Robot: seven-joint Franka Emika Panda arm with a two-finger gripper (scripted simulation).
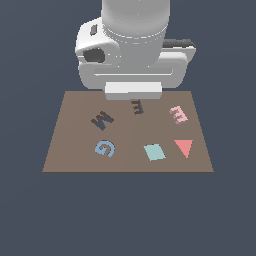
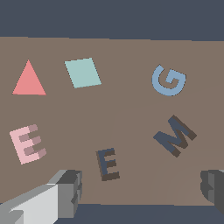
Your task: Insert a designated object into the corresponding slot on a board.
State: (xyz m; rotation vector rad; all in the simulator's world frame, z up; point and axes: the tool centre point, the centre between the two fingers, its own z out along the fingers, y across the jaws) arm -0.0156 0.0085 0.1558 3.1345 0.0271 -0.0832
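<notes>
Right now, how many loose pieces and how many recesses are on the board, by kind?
Loose letters: 1, pink E
Loose flat shapes: 0
Dark letter recesses: 2, E, M
Total: 3

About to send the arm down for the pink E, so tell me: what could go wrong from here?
1. The pink E lies rotated almost the same as the E slot, but it may still need a slight turn before insertion or it may jam.
2. The M recess sits close beside the E slot; a placement drifting that way could catch its edge.
3. The gripper hangs open nearer the slot than the E, with the red triangle close to the E, so a sloppy descent might nudge it.
</notes>
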